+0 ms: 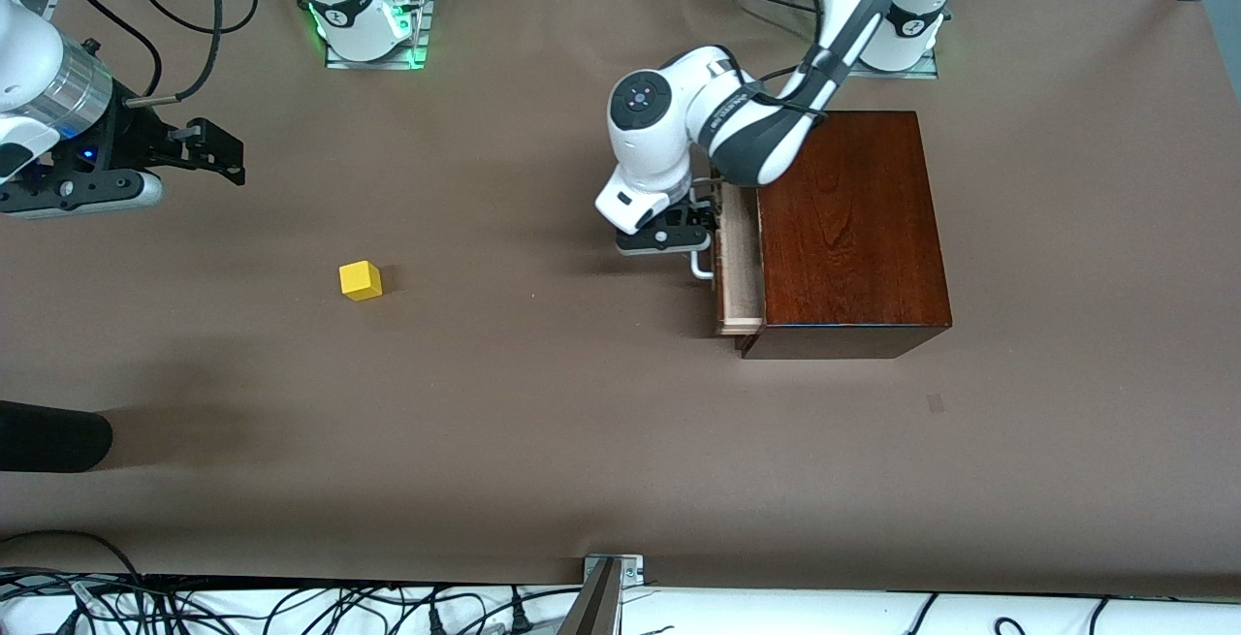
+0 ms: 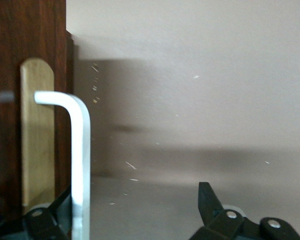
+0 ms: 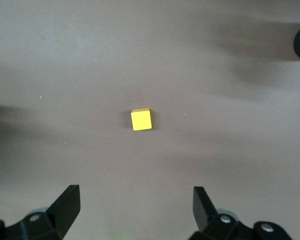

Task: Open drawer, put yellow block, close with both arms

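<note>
The left gripper (image 1: 690,233) sits at the handle (image 2: 80,165) of the drawer (image 1: 739,262), which is slid a little way out of the box (image 1: 853,233); its jaws stand apart, one finger seemingly hooked inside the bar. The right gripper (image 3: 135,210), jaws wide, hangs over the bare table with the block (image 1: 361,280) lying well apart from the box. An unclamped finger could slip off the handle mid-pull.

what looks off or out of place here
Nothing stands out. The drawer is pulled slightly out of the box, with the open left gripper at its handle. The yellow block sits upright on the table; the open right gripper waits above.
</note>
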Action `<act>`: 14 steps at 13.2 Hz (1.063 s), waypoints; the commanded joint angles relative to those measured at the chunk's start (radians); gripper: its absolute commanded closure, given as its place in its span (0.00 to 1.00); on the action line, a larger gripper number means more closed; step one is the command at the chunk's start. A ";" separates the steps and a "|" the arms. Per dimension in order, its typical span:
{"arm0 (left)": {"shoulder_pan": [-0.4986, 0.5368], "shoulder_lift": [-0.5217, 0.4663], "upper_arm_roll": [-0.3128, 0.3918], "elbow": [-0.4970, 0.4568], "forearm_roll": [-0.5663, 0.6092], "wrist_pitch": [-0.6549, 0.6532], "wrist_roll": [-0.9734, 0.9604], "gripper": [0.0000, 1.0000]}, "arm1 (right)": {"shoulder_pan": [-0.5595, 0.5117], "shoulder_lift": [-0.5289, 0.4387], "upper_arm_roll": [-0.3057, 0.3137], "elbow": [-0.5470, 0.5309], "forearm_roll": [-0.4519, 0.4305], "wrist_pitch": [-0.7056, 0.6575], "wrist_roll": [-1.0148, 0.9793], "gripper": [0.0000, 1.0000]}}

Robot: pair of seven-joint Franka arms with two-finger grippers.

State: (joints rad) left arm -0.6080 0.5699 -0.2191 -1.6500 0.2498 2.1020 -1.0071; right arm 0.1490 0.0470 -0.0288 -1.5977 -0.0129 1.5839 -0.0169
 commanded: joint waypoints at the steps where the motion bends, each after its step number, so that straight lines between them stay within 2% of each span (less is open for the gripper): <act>1: -0.044 0.103 -0.010 0.117 -0.017 0.052 -0.074 0.00 | 0.001 0.022 0.000 0.025 -0.007 0.007 0.003 0.00; 6: -0.038 0.078 -0.010 0.170 -0.017 0.040 -0.056 0.00 | 0.000 0.043 -0.002 0.025 -0.005 0.076 -0.009 0.00; 9: 0.014 -0.004 -0.006 0.211 -0.020 -0.093 0.071 0.00 | -0.009 0.083 -0.005 0.024 -0.006 0.116 -0.008 0.00; 11: 0.085 -0.069 -0.011 0.236 -0.023 -0.222 0.206 0.00 | -0.011 0.099 -0.006 0.024 -0.009 0.136 0.000 0.00; 14: 0.215 -0.169 -0.011 0.236 -0.040 -0.330 0.419 0.00 | -0.009 0.111 -0.006 0.016 -0.018 0.136 -0.012 0.00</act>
State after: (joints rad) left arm -0.4671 0.4653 -0.2217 -1.3948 0.2429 1.8279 -0.7190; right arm 0.1462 0.1482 -0.0392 -1.5967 -0.0154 1.7239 -0.0169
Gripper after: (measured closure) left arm 0.000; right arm 0.000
